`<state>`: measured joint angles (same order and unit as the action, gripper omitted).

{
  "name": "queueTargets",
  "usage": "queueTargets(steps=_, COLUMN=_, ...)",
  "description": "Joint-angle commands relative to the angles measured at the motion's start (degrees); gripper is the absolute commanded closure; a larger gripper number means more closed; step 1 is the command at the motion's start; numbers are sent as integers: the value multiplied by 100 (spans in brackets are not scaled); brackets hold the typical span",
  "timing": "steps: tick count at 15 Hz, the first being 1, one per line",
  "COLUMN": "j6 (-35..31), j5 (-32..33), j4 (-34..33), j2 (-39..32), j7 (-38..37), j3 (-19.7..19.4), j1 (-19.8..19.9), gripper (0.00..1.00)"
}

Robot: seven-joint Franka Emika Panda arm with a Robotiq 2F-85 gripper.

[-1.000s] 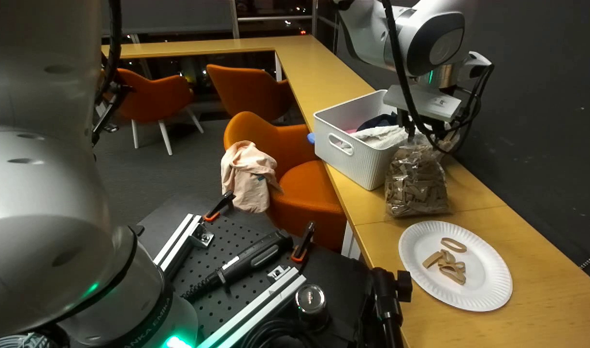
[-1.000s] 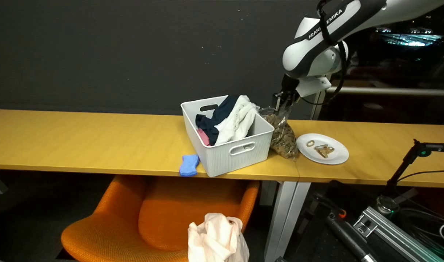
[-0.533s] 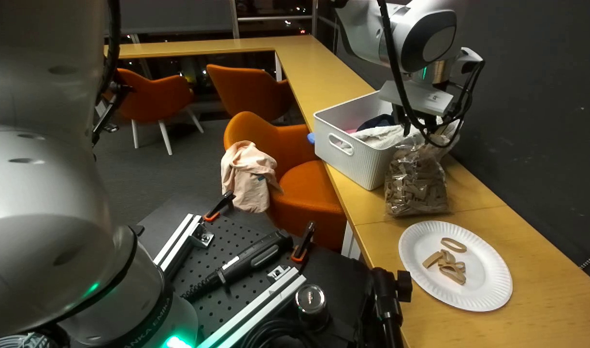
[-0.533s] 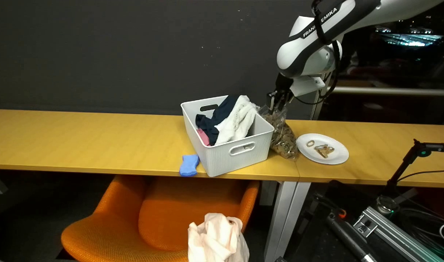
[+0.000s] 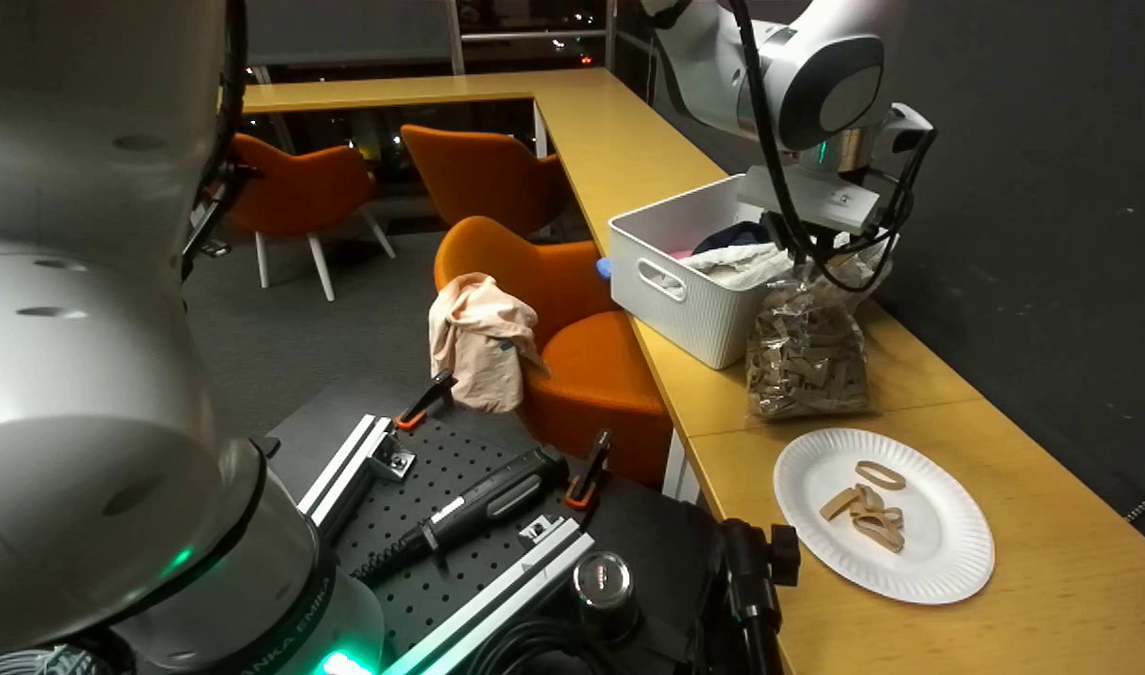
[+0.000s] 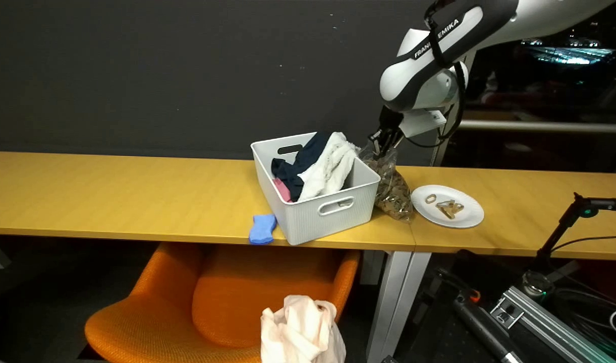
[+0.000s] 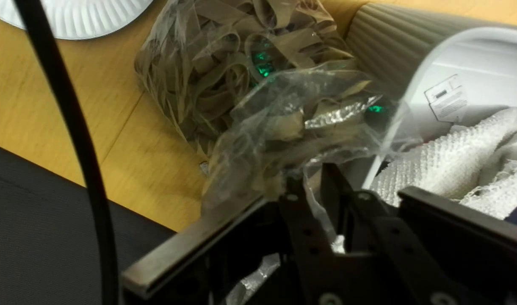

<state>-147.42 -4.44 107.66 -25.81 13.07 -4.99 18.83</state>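
Presently, the end effector [image 7: 312, 178] stands above the counter [image 6: 111, 194], nearer to the edge along the dark wall [image 6: 176, 75] than to the edge where the orange chair [image 6: 267, 287] is. Its jaws are narrow, with film of the clear bag [image 5: 808, 370] passing between them; whether they pinch this film firmly, I cannot tell. This bag is full of brown bands [image 7: 211, 67]. Its loose upper part lies at the tips of the end effector, while its filled body rests below them on the counter, more toward the chair-side edge and roughly midway between both long edges. Just beside the bag stands a white basket [image 6: 313, 227], one bottom corner of it close to the chair-side edge. Inside it are a white cloth [image 6: 325, 169], a dark blue cloth [image 6: 291, 176] and a pink cloth [image 6: 281, 189]. A blue item [image 6: 262, 229] lies at this same edge, beside the basket. On the other side of the bag, a paper plate [image 5: 942, 548] carries several tan bands [image 5: 880, 532].
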Motion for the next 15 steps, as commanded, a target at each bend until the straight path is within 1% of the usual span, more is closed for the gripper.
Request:
queueTargets(steps=1, j6=61, j5=-256, j4=-235, j2=-189, j7=322, j3=125, j1=112, gripper=99)
queueTargets(steps=12, j6=77, j5=-198, j4=-336, j2=-511, j7=372, j3=108, j1=189, gripper=100)
queueTargets(steps=15, j6=77, j5=-184, j4=-304, j2=-492, j7=383, j3=82, j1=230, gripper=92)
